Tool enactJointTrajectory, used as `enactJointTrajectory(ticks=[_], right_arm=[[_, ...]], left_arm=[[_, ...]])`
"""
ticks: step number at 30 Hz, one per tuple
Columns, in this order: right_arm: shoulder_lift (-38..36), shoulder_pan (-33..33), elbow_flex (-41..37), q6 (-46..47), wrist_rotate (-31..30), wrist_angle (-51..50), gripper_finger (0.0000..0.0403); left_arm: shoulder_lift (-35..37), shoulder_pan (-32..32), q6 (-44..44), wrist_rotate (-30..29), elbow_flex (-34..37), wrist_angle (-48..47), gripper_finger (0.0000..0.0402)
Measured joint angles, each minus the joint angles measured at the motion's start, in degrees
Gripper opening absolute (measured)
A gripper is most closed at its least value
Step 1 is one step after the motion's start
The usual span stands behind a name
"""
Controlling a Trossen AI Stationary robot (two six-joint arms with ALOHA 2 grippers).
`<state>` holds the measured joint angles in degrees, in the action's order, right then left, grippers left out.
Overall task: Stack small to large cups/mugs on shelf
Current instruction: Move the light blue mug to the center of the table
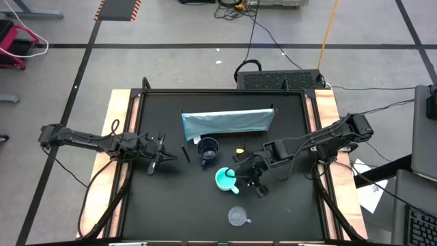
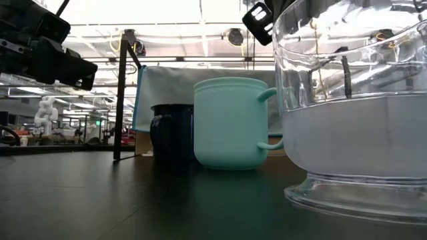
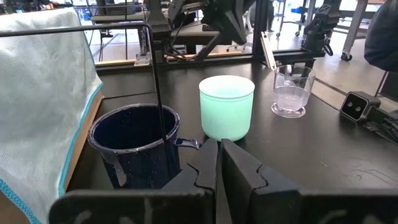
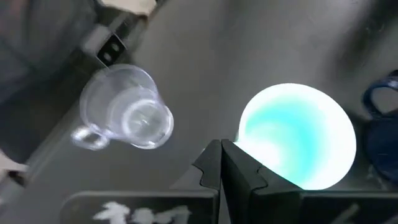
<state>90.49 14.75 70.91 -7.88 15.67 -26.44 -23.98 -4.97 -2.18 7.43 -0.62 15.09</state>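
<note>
Mugs stood unstacked on the black surface (image 1: 157,198): dark navy enamel mug (image 1: 207,149) just before the light blue-grey shelf panel (image 1: 225,123), bright turquoise mug (image 1: 224,179) nearer centre, clear greyish mug (image 1: 237,216) well apart. Right pincer (image 1: 247,178), closed and empty, hovered over the turquoise mug's handle side. Left pincer (image 1: 158,161) waited shut. Judged: turquoise pick-up pending; pincer must open first.

Left gripper (image 1: 158,156), fingers closed, sits at frame left-centre, arm stretched rightward. Right gripper (image 1: 247,179), fingers closed, sits centre-right, arm reaching leftward.
</note>
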Motion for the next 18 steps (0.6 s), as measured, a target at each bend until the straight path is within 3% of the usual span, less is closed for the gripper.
enactJointTrajectory(ticks=[5, 18], right_arm=[[1.9, -0.65, 0.0, -2.83, -0.82, -0.41, 0.0017], [2.34, -1.12, -0.04, -13.11, -4.83, -4.33, 0.0131]], left_arm=[[0.0, 0.02, 0.71, 0.02, 0.0, -0.02, 0.0024], [-0.01, 0.01, 0.6, 0.02, 0.0, -0.42, 0.0024]])
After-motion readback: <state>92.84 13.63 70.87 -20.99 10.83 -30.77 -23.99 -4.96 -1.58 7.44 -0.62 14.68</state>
